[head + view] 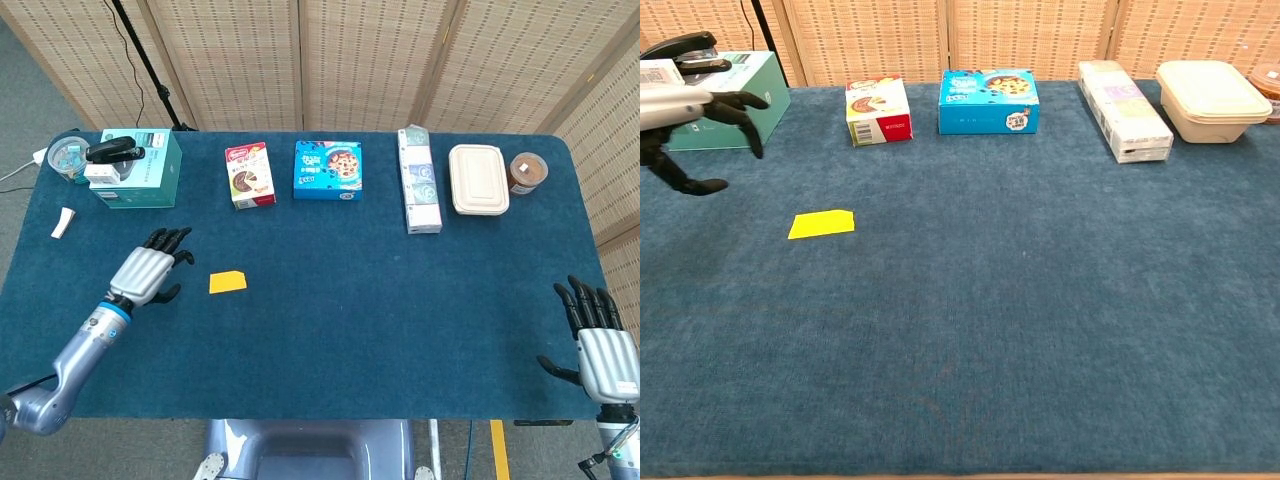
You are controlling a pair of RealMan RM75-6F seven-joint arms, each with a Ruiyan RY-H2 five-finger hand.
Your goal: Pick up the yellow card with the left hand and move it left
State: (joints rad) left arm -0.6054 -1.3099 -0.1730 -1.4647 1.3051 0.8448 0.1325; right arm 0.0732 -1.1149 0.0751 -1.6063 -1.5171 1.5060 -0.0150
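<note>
Hovering left of the flat yellow paper card, left hand has fingers apart, holding nothing. Card lies flush on the blue felt tabletop, near the left side. Risk: fingertips may skid it instead of lifting.

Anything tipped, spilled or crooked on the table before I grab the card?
Nothing stands out. The flat yellow card lies slightly askew on the blue cloth, clear of the left hand. The boxes along the far edge look intact.
</note>
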